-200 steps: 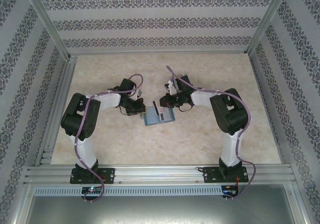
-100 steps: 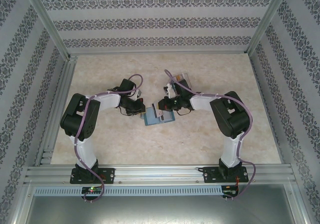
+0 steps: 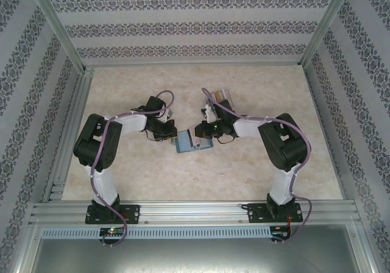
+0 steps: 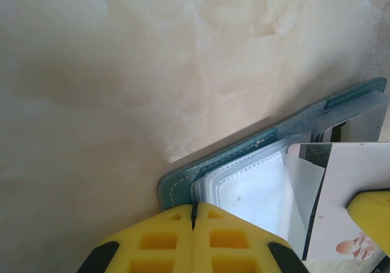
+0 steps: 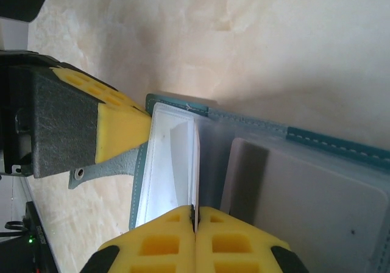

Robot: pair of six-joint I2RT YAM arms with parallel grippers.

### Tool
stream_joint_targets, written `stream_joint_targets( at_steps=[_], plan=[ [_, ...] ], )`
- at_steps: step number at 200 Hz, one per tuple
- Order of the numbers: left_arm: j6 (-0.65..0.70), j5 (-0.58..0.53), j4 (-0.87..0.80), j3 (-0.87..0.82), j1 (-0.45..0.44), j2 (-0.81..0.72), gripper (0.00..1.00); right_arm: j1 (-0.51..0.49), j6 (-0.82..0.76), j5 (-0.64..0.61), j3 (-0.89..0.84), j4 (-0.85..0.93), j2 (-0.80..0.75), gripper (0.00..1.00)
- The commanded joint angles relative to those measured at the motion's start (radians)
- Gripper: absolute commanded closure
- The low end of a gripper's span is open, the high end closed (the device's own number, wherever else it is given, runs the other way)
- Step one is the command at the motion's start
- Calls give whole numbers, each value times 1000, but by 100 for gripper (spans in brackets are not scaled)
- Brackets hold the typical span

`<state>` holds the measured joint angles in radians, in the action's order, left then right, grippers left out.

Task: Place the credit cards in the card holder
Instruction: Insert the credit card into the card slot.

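Note:
The teal card holder (image 3: 194, 144) lies open on the table between both arms, its clear sleeves (image 4: 256, 187) fanned up. My left gripper (image 4: 194, 207) is shut on the holder's far-left edge (image 4: 177, 184); from the right wrist its yellow finger (image 5: 119, 127) shows at that edge. My right gripper (image 5: 195, 211) is shut on one thin pale credit card (image 5: 196, 157), held edge-up with its far end down among the sleeves (image 5: 167, 163). The left wrist view gives this card (image 4: 350, 175) face-on, beside a right finger (image 4: 372, 206). A grey rectangle (image 5: 304, 218) shows through the holder's right pocket (image 5: 317, 140).
The tabletop (image 3: 268, 163) is pale marble-patterned, boxed in by patterned walls and aluminium posts. A metal rail (image 3: 195, 211) runs along the near edge by the arm bases. Another rail (image 3: 76, 127) lines the left side.
The right gripper has moved toward the near edge with the card, bringing it onto the open holder. The left gripper has stayed put on the holder's edge.

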<state>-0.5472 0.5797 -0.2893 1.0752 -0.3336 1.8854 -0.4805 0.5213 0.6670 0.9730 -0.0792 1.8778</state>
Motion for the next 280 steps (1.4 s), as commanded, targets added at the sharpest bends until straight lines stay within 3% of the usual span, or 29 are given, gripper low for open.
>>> stream_joint_targets(
  at_steps=[1, 86, 144, 171, 189, 213, 243, 280],
  plan=[
    [-4, -54, -29, -25, 0, 16, 100, 1, -8, 3, -24, 36, -15, 100],
    [-7, -57, -28, -28, 0, 7, 100, -40, 25, -13, 34, 52, 66, 100],
    [-11, -52, -25, -30, 0, 4, 100, -107, 54, -123, 78, 114, 81, 100],
    [-5, -58, -34, -30, -1, -1, 100, -105, 47, -149, 79, 153, 49, 91],
    [-6, -60, -33, -31, -1, -1, 100, -107, 11, -193, 98, 230, 1, 72],
    [-8, -61, -30, -32, 0, -1, 100, -108, -58, -280, 147, 369, -61, 62],
    [-10, -58, -24, -35, -1, 2, 100, -105, -106, -307, 208, 482, -87, 56],
    [-8, -56, -22, -38, 0, -1, 100, -99, -112, -301, 219, 498, -60, 58]
  ],
)
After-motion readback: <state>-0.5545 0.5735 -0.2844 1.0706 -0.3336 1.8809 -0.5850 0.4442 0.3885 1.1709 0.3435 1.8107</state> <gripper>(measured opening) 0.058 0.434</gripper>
